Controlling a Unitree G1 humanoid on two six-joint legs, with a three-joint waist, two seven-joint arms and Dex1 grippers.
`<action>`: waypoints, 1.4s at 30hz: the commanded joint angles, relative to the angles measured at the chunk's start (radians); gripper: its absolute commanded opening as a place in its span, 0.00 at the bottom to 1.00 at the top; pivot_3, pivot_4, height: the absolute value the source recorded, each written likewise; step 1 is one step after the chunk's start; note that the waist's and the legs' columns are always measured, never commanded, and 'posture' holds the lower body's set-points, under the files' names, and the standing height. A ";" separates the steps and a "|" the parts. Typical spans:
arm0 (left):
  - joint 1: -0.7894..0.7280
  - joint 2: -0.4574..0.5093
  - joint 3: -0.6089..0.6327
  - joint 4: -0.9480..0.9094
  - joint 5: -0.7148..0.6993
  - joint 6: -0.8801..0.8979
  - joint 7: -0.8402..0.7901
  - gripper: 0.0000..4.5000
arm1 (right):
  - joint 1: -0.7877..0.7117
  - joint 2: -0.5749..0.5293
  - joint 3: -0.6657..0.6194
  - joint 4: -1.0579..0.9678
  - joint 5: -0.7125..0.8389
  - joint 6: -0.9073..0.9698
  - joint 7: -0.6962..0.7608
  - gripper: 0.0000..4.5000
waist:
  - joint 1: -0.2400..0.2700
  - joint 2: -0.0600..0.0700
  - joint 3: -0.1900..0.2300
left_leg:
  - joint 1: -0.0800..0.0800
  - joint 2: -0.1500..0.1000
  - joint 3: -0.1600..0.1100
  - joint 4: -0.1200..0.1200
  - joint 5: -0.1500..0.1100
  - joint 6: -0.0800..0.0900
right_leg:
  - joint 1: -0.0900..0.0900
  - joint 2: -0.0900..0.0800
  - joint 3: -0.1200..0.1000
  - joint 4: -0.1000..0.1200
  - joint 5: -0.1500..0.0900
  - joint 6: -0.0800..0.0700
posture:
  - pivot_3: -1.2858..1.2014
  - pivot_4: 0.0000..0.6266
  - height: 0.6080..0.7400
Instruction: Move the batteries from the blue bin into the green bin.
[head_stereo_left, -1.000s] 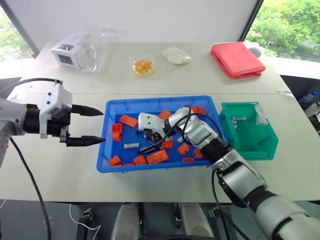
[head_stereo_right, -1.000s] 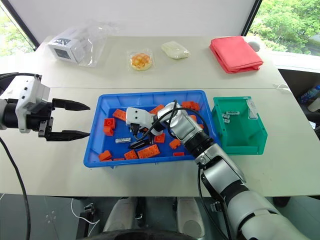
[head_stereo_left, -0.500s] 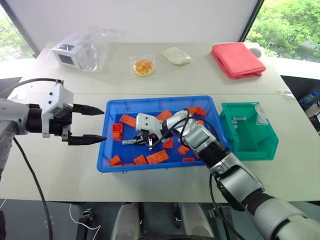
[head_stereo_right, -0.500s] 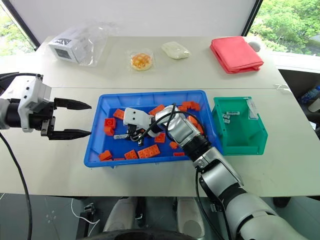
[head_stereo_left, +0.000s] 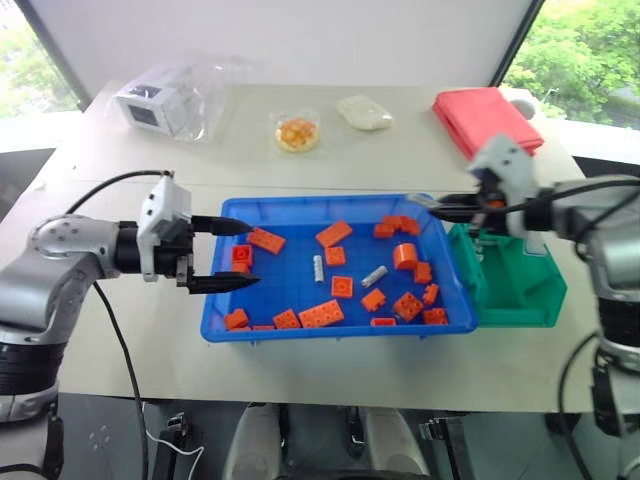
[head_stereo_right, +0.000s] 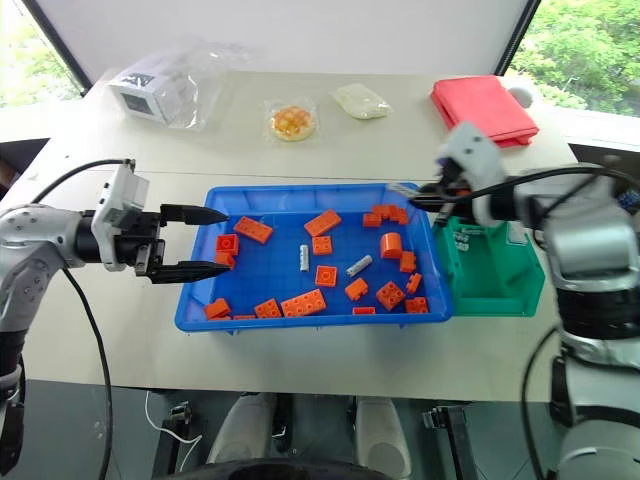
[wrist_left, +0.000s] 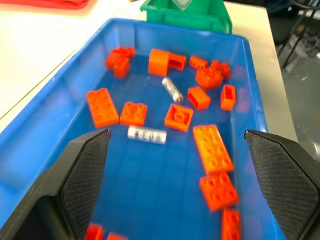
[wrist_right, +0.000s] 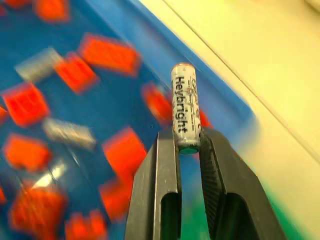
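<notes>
The counter (head_stereo_left: 330, 375) is pale and carries everything noted here. The blue bin (head_stereo_left: 300, 330) sits near its front edge, at the centre. The green bin (head_stereo_left: 520, 310) stands just beside the blue bin's right end, walls close together. Well behind them lie a red folded cloth (head_stereo_left: 487, 117), a clear bag holding a white box (head_stereo_left: 160, 100), a wrapped round pastry (head_stereo_left: 296, 133) and a pale wrapped item (head_stereo_left: 364, 111); none of these obstructs the bins.

Inside the blue bin, orange toy bricks (head_stereo_left: 320, 314) lie scattered across the floor, some close around the batteries (head_stereo_left: 374, 276). Two batteries lie loose among them near the middle, apart from each other.

The left end effector (head_stereo_left: 222, 254) is level at the blue bin's left wall, its fingers spread wide and holding nothing, tips reaching just over the rim.

The right end effector (head_stereo_left: 440, 205) is raised over the blue bin's far right corner, beside the green bin. Its fingers are pinching a battery (wrist_right: 184, 114), which sticks out beyond the fingertips (wrist_right: 170, 145).
</notes>
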 joint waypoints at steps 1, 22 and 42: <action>-0.019 -0.004 -0.007 -0.018 0.001 -0.021 -0.003 1.00 | 0.139 -0.027 -0.164 -0.125 0.012 0.133 -0.090 0.01 | -0.002 0.000 0.000 | 0.000 0.000 0.000 0.000 0.000 0.000 | 0.000 0.000 0.000 0.000 0.000 0.000 | 0.52 0.24 0.95; -0.015 0.023 0.004 -0.032 0.008 0.000 0.020 1.00 | -0.173 0.358 0.344 -0.121 0.202 0.154 -0.297 0.66 | -0.009 -0.001 0.000 | 0.009 0.000 0.001 -0.003 0.000 0.001 | 0.008 0.001 0.004 -0.001 -0.001 0.000 | 0.52 0.24 0.95; 0.000 0.059 0.033 -0.047 -0.009 0.011 0.054 1.00 | -0.160 0.634 0.473 0.140 0.168 0.177 -0.528 0.66 | -0.017 -0.002 -0.001 | 0.010 0.000 0.001 -0.002 0.000 0.001 | 0.009 0.001 0.004 -0.001 -0.001 -0.001 | 0.52 0.24 0.95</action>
